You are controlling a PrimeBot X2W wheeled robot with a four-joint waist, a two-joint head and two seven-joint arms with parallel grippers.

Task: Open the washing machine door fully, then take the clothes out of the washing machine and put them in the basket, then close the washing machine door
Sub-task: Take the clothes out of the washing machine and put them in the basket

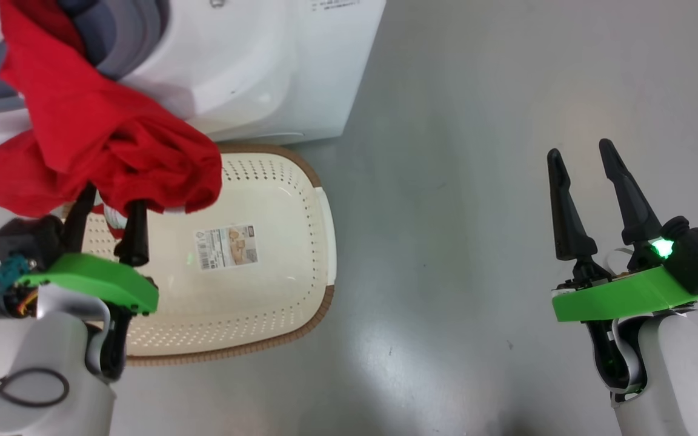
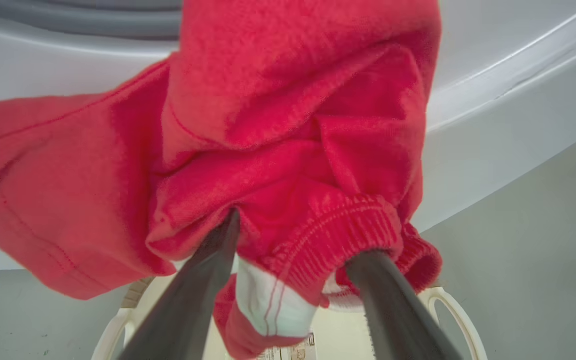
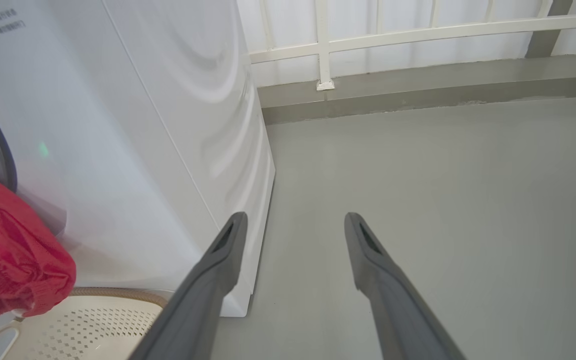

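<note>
Floor (image 1: 446,181): grey, smooth; head view.
Washing machine (image 1: 252,60): white, upper left.
Clothes (image 1: 113,139): red, hanging from the machine's opening, over the basket (image 1: 319,200).
Left pincer (image 2: 298,235): left wrist view; spread, fingertips under the red cloth, basket below.
Right pincer (image 3: 295,217): right wrist view; spread, holding nothing, above the floor beside the machine.

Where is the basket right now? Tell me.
In the head view the basket sits on the floor at lower left, in front of the washing machine, below the red clothes draped over the left gripper.
</note>
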